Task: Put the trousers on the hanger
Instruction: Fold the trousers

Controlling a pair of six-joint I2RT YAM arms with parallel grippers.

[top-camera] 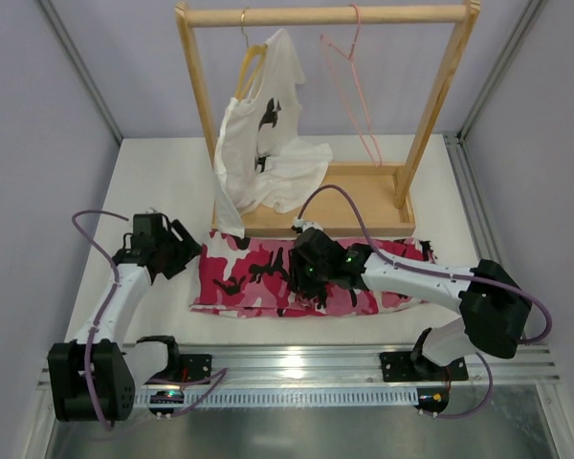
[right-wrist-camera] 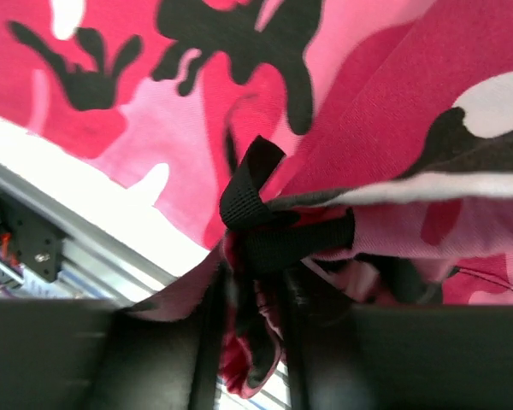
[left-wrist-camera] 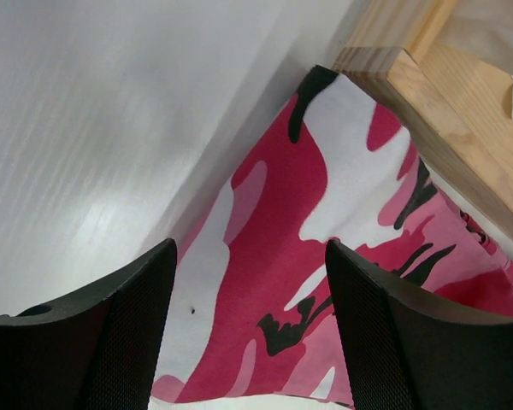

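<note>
The pink, white and black camouflage trousers (top-camera: 258,277) lie flat on the table in front of the wooden rack. My right gripper (top-camera: 311,277) is over their middle, shut on a bunched fold with a black strap (right-wrist-camera: 256,231). My left gripper (top-camera: 177,251) is open and empty just above the trousers' left end (left-wrist-camera: 274,239), its fingers (left-wrist-camera: 128,333) wide apart. The thin pink wire hanger (top-camera: 349,81) hangs empty from the rack's top bar, right of centre.
A wooden rack (top-camera: 325,16) with a base tray (top-camera: 364,206) stands behind the trousers. A white T-shirt with black print (top-camera: 268,143) hangs on a wooden hanger at its left. The rack's base corner (left-wrist-camera: 419,94) is close beside my left gripper. A metal rail (top-camera: 297,359) runs along the near edge.
</note>
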